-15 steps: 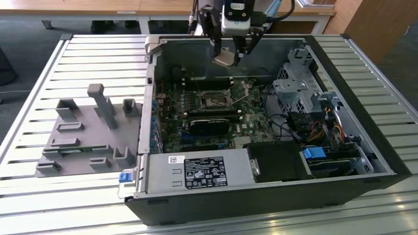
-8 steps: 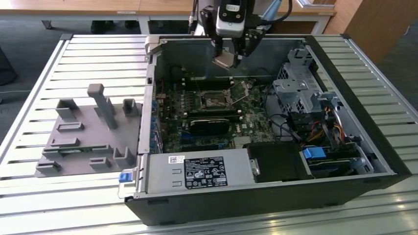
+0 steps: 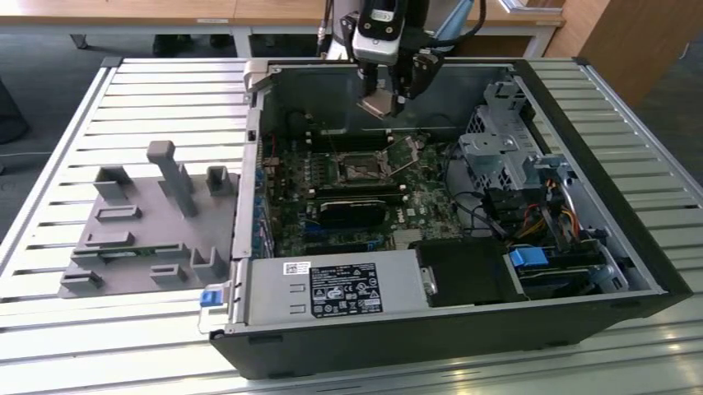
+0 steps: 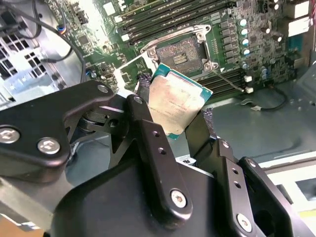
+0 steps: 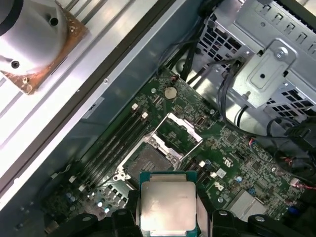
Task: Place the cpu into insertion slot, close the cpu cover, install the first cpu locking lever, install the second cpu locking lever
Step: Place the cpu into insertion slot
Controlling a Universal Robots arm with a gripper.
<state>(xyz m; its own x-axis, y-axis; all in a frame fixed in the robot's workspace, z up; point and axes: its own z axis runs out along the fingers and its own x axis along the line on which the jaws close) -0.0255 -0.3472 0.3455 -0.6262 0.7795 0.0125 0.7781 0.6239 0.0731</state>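
Silver-beige cpu [image 4: 175, 106], gripped by the end effector [image 4: 175, 100]. Held clear of the insertion slot [image 5: 148, 162], not touching. Cpu cover [image 5: 185, 127] stands open.

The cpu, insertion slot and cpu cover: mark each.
cpu [image 5: 168, 207]: first wrist view, centre of metal face.
insertion slot [image 5: 148, 160]: first wrist view, dark socket middle.
cpu cover [image 5: 186, 128]: first wrist view, frame edge.
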